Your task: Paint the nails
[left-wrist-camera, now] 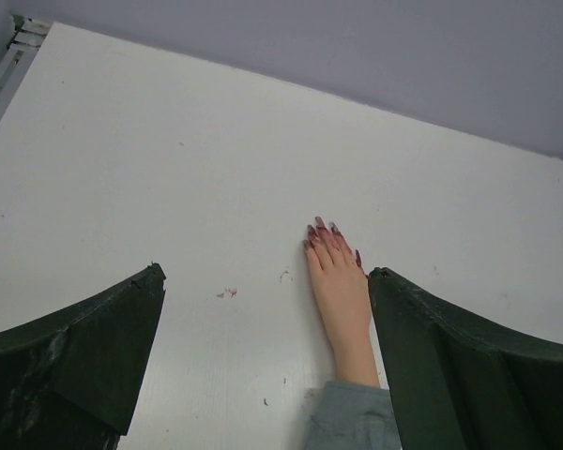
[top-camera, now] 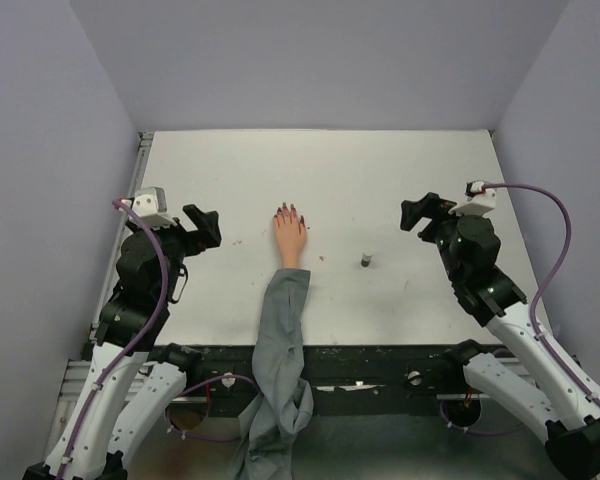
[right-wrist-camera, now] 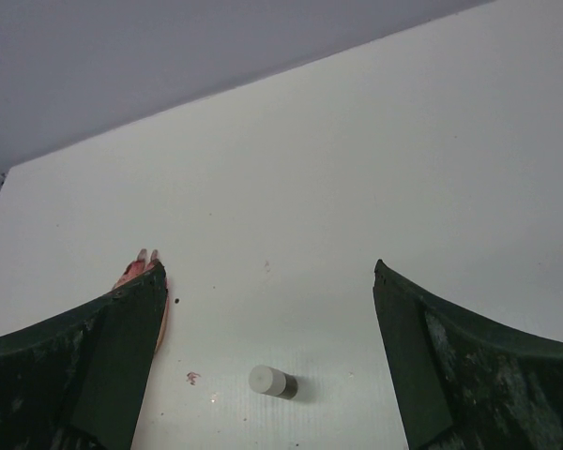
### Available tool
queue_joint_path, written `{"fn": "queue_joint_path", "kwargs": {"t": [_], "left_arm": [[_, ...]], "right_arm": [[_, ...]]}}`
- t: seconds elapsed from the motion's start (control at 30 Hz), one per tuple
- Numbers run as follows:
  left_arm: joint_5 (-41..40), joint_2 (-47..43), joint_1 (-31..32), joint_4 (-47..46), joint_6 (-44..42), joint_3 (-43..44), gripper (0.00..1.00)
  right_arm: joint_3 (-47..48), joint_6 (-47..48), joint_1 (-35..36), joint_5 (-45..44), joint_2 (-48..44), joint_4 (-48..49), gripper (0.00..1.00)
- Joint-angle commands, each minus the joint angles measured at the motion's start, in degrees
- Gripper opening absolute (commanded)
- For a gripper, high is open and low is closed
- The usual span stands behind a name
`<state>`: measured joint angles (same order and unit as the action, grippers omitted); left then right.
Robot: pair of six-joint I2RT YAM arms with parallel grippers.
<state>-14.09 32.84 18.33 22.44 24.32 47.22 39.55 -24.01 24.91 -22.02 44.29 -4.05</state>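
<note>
A small peach mannequin hand (top-camera: 290, 238) lies flat mid-table, fingers pointing away, with a grey fabric sleeve (top-camera: 280, 340) trailing over the near edge. Its nails (top-camera: 288, 211) are dark red-purple; they also show in the left wrist view (left-wrist-camera: 321, 228). A small dark bottle with a pale cap (top-camera: 365, 261) stands to the hand's right; in the right wrist view (right-wrist-camera: 274, 382) it sits between the fingers. My left gripper (top-camera: 208, 228) is open and empty, left of the hand. My right gripper (top-camera: 420, 213) is open and empty, right of the bottle.
Small reddish paint marks (left-wrist-camera: 227, 293) dot the white table (top-camera: 380, 170) left of the hand, and one (right-wrist-camera: 193, 378) lies near the bottle. Lilac walls close in the back and both sides. The table's near edge is a dark rail (top-camera: 380, 355).
</note>
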Motion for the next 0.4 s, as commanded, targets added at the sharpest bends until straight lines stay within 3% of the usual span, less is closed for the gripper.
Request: {"fn": "queue_joint_path", "kwargs": {"t": [0.0, 0.37], "left_arm": [[-1.7, -1.8, -0.3, -0.6, 0.0, -0.2, 0.99], [-1.8, -2.3, -0.2, 0.0, 0.2, 0.2, 0.99]], "right_arm": [[-1.2, 1.6, -0.2, -1.7, -1.2, -1.1, 0.98], [-1.5, 1.7, -0.2, -0.7, -2.9, -0.5, 0.98]]}}
